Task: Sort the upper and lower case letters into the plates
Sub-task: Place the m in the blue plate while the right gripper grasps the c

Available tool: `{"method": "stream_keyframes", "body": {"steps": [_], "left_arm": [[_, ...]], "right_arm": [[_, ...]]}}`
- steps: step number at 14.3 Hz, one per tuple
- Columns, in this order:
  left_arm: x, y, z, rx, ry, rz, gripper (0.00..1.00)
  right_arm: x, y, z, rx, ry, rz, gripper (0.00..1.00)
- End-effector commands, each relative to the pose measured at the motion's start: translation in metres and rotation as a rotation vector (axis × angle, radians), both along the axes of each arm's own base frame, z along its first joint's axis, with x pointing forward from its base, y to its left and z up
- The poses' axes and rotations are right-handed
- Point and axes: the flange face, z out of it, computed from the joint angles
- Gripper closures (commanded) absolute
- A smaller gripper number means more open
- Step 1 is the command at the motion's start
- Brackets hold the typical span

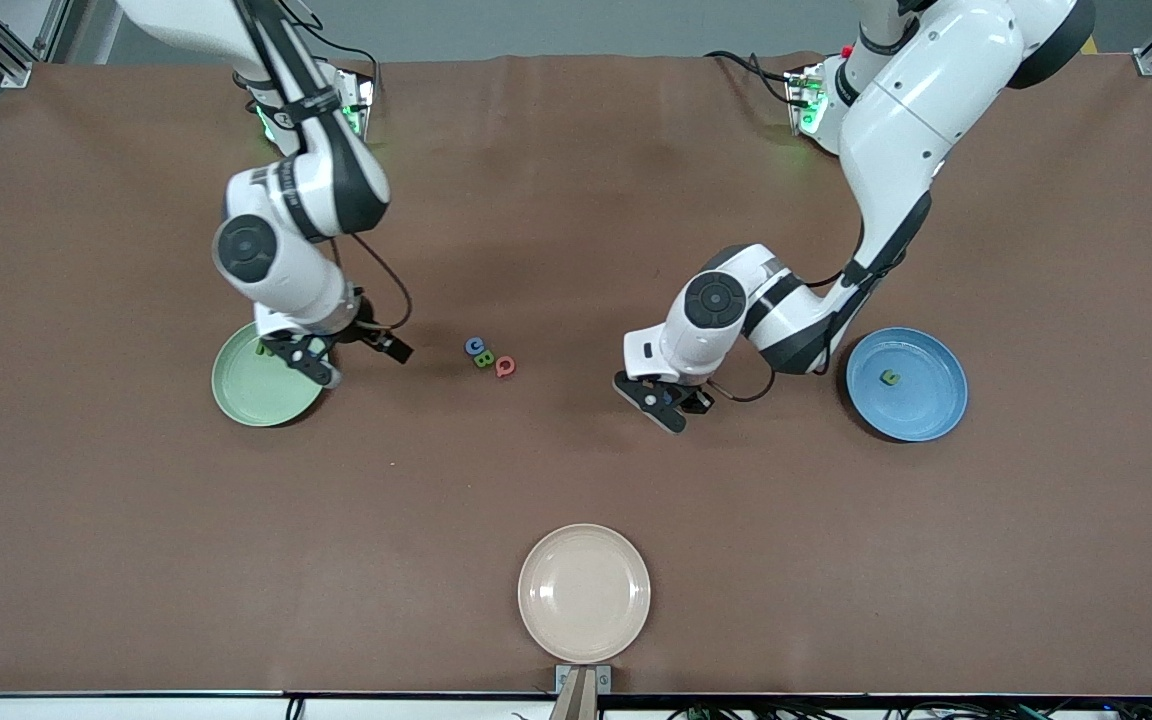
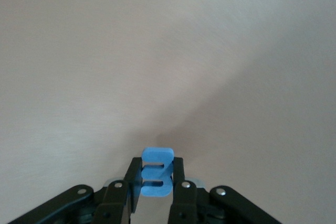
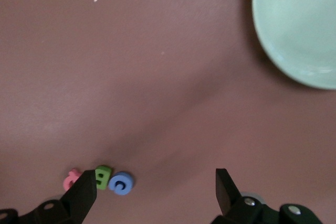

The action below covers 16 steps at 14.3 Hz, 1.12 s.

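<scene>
Left gripper [image 2: 153, 187] pinches blue letter [image 2: 156, 172], presumably bound for blue plate [image 1: 926, 420]. Right gripper [image 1: 351, 355], jaws spread empty beside green plate [image 1: 246, 405], likely just unloaded.

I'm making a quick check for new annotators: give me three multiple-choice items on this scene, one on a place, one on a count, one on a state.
1. Where does the small green letter lie?
A. in the blue plate
B. in the beige plate
C. on the bare table

2. How many letters form the cluster mid-table?
A. one
B. three
C. five

3. What is the left gripper doing?
A. hanging open
B. shut on a blue letter
C. gripping a plate

Answers: 1 A, it sits on the blue surface. 2 B, blue, green and red pieces touch. 3 B, the left wrist view shows the fingers clamping it; the right gripper, by the green plate, is open.
</scene>
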Motion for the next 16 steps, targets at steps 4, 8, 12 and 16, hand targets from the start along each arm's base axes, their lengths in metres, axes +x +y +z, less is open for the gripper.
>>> {"method": "stream_keyframes", "body": {"steps": [4,8,12,16], "left_arm": [[0.009,0.081,0.079,0.132,0.072,0.24,0.84],[0.017,0.186,0.102,0.099,0.137,0.282,0.84],[0.015,0.272,0.083,0.148,0.137,0.239,0.85],[0.009,0.323,0.052,0.181,0.124,0.18,0.85]], "right_arm": [[-0.004,0.033,-0.073,-0.055,-0.058,-0.103,0.06],[-0.01,0.041,-0.095,-0.074,-0.066,-0.089,0.18],[-0.031,0.068,-0.111,-0.095,-0.05,-0.1,0.18],[-0.046,0.089,-0.116,-0.102,-0.045,-0.099,0.18]]}}
